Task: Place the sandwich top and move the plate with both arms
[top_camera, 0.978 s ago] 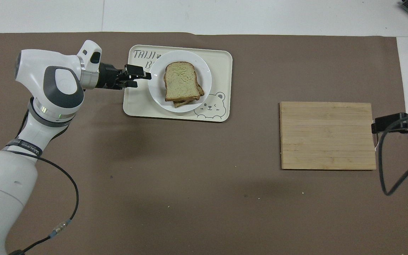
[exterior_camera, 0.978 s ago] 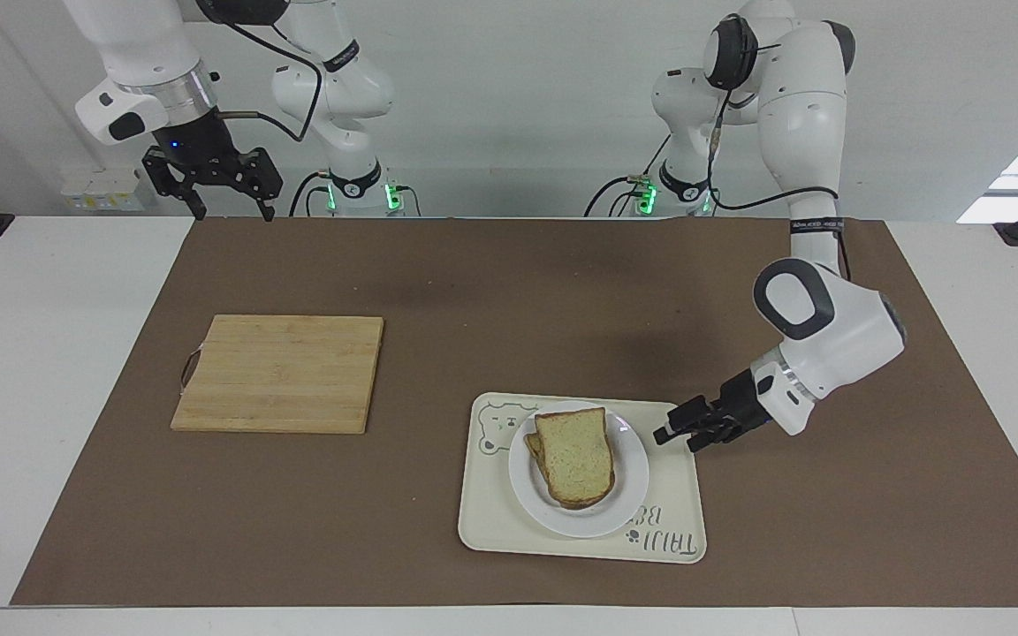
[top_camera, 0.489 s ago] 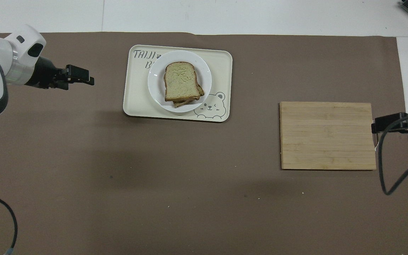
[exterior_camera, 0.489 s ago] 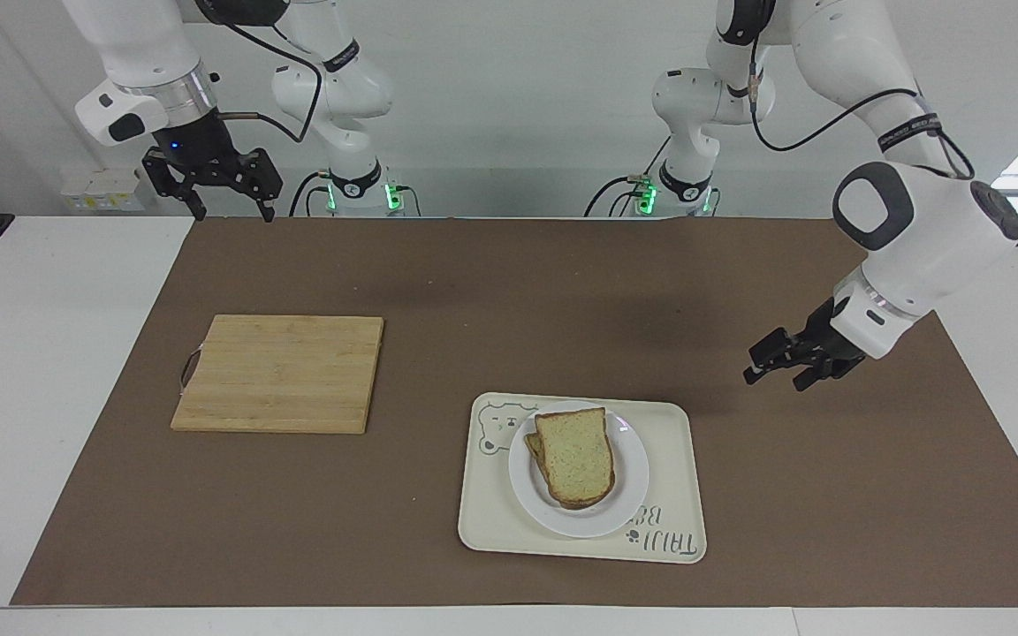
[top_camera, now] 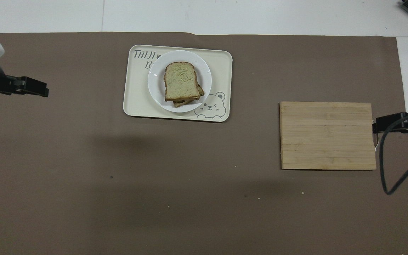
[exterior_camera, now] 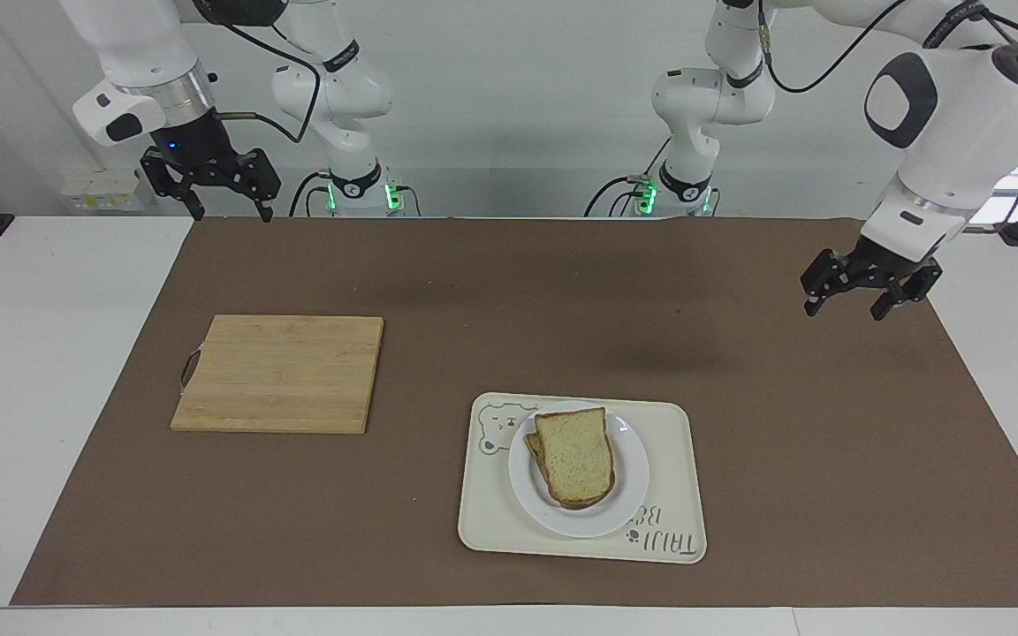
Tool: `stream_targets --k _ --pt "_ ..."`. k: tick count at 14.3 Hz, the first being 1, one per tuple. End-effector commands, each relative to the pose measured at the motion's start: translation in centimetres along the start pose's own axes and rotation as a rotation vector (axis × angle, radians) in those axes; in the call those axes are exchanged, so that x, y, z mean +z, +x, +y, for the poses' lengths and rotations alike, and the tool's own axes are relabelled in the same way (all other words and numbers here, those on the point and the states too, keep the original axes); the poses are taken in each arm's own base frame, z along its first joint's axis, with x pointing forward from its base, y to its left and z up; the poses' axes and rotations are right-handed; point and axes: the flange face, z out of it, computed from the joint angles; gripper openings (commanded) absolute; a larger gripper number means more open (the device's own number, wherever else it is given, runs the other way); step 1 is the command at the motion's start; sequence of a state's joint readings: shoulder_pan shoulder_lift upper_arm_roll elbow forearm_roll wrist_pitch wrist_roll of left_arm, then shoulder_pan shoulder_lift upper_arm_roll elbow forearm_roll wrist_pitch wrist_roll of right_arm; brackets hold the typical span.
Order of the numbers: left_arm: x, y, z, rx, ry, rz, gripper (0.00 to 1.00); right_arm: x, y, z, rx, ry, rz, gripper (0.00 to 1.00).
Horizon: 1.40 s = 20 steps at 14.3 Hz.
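The sandwich top (exterior_camera: 574, 454) already lies on the stack on the plate (exterior_camera: 628, 499), so that step looks done. The plate sits on the tray (exterior_camera: 677, 424) (bear drawing at one corner), toward the counter (exterior_camera: 474, 283) edge farthest from the robots. Drawing the left arm back appears to be what is left. The left gripper (exterior_camera: 868, 291) hangs empty, fingers apart, over the counter's left-arm end, well apart from the plate. The right gripper (exterior_camera: 208, 185) waits, fingers apart, over the corner by its base, above the board (exterior_camera: 279, 373).
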<state>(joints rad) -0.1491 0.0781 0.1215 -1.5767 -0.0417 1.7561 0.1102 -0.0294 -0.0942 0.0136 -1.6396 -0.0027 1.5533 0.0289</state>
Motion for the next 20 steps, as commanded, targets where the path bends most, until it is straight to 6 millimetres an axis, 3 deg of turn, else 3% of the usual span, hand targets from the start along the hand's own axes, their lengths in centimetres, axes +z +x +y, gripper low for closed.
stream_targets --k 1,3,5,13,17,20 --pt "-4.0 -3.3 0.0 0.005 0.031 -0.004 1.0 -0.2 0.0 -0.1 -0.013 0.003 -0.002 1.0" --pt "-6.3 -4.3 0.0 0.02 0.085 -0.078 1.0 -0.2 0.0 0.0 -0.011 0.003 -0.002 1.0" --pt "-6.6 -4.7 0.0 0.017 0.085 -0.11 1.0 -0.2 0.0 0.0 -0.011 0.003 -0.002 1.0" --pt "-6.6 -5.1 -0.5 -0.004 0.071 -0.11 1.0 -0.2 0.0 0.3 -0.008 -0.007 -0.003 1.0" --pt "-6.6 -5.1 -0.5 -0.004 0.07 -0.111 1.0 -0.1 0.1 1.3 0.014 -0.014 -0.003 1.0" --pt "-6.6 -5.1 -0.5 -0.004 0.07 -0.111 1.0 -0.1 0.0 3.6 0.052 -0.015 -0.005 1.0"
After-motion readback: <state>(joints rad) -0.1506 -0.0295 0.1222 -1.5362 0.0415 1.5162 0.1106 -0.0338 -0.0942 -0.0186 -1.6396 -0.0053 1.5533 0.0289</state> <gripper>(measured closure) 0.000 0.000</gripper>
